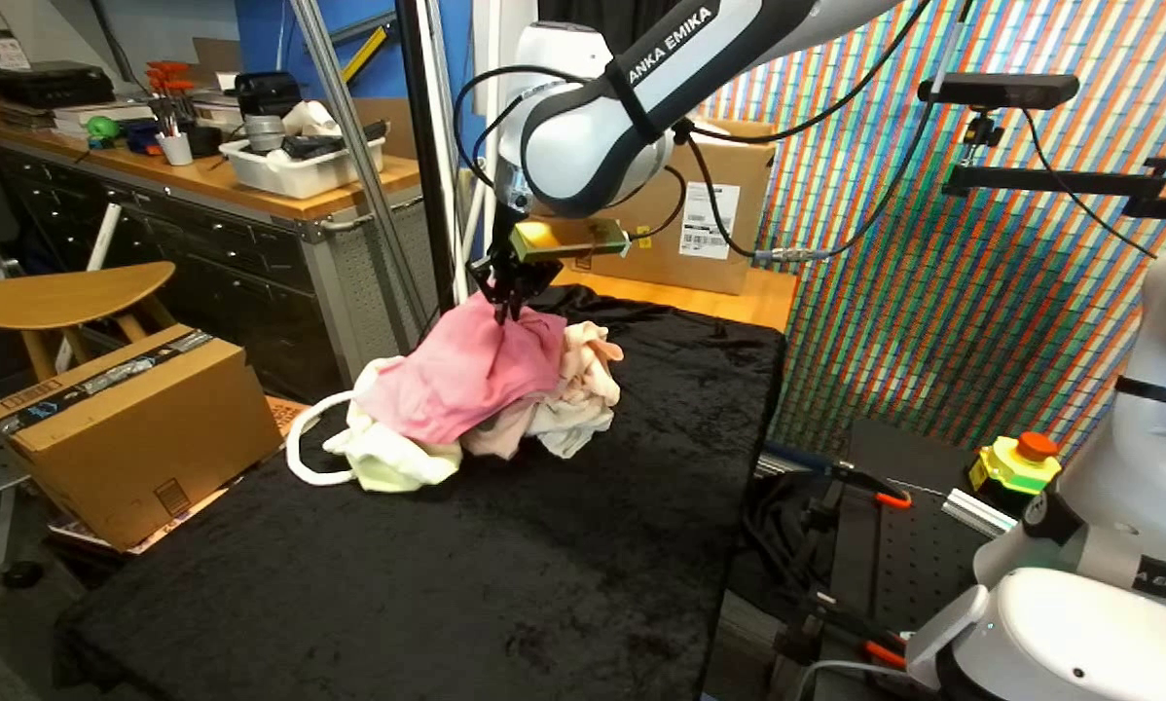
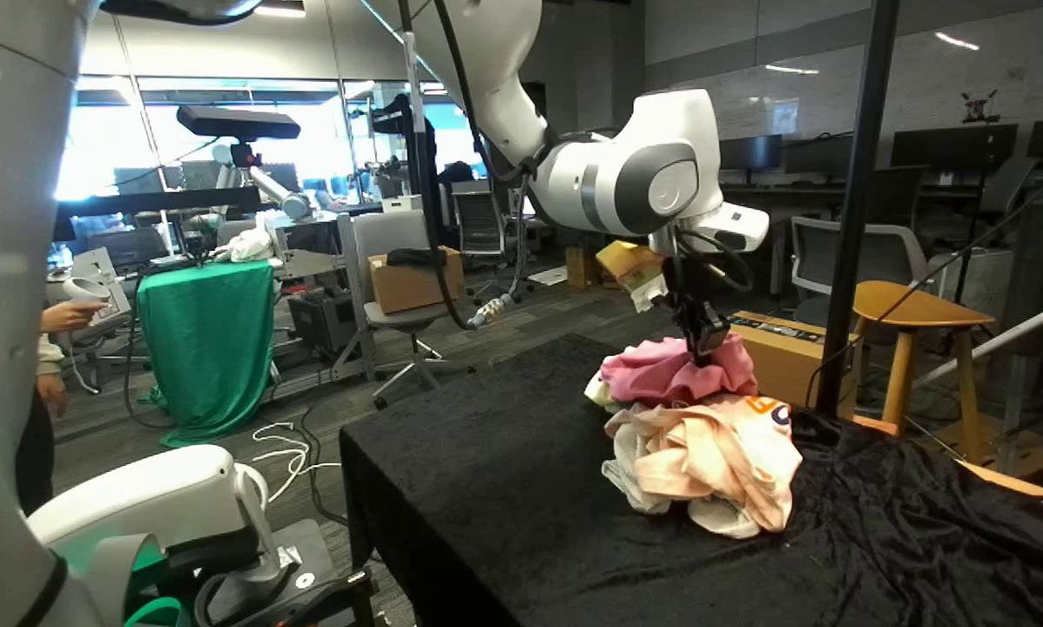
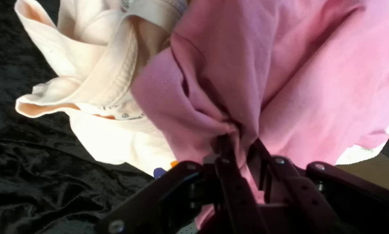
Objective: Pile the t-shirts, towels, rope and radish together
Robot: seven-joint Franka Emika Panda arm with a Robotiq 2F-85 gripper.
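A pink cloth [image 1: 466, 375] lies bunched on top of the pile, also seen in an exterior view [image 2: 652, 373] and the wrist view [image 3: 311, 71]. My gripper [image 1: 508, 310] points down into it; in the wrist view the fingertips [image 3: 238, 144] pinch a gathered fold. A peach cloth [image 2: 722, 461] with an orange and blue print touches it, crumpled with a grey-white cloth [image 1: 571, 424]. A pale yellow-green cloth [image 1: 398, 460] sits under the pink one's front edge. A white rope-like loop [image 1: 299, 443] curves out beside it. No radish shows.
The pile rests on a table covered in black velvet [image 1: 466, 594], wrinkled at one end [image 2: 948, 531]. A cardboard box [image 1: 145, 438] stands beyond the table edge. A dark post [image 2: 857, 209] rises near the pile. Another cardboard box [image 1: 748, 224] stands behind.
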